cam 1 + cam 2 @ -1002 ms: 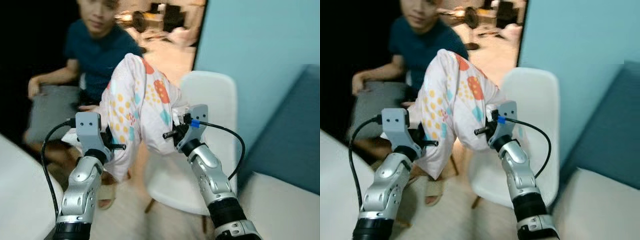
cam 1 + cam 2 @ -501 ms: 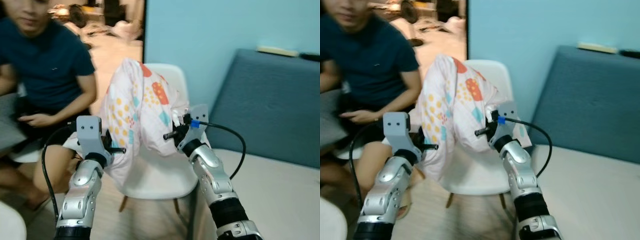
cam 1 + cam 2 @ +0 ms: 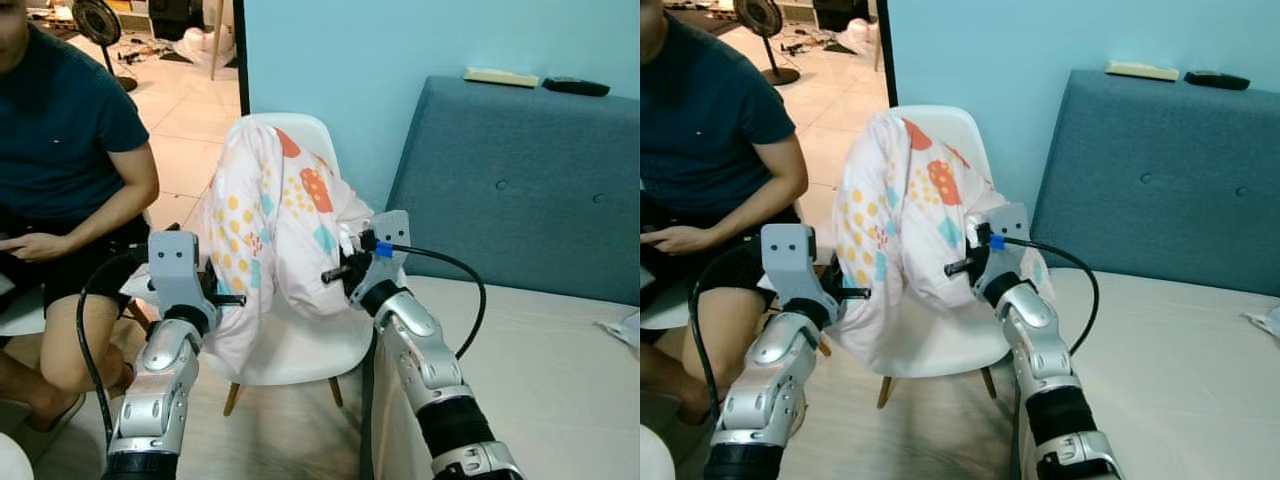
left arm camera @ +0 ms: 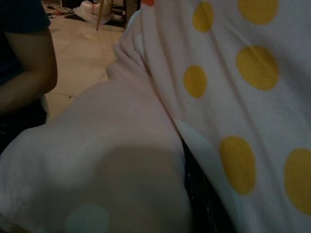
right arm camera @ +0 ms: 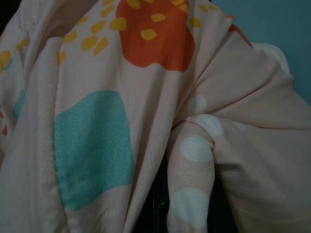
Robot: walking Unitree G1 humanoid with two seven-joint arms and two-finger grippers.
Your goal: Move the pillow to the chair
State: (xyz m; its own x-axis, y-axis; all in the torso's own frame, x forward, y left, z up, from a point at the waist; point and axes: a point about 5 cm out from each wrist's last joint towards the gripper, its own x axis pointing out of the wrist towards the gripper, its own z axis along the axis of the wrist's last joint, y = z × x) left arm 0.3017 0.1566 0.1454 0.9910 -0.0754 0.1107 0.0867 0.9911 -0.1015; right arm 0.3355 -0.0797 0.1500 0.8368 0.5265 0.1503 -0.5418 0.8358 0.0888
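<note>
Pillow [image 3: 270,230] sits center frame, held up between both grippers, hanging in front of the white chair [image 3: 300,345]. Left gripper [image 3: 222,296] is pressed into the pillow's lower left side, right gripper [image 3: 345,262] into its right side; fingers on both are buried in fabric, so can't tell their spread. Person [image 3: 60,150] seated at upper left. Blue headboard [image 3: 520,180] at right, bed [image 3: 540,370] at lower right.
</note>
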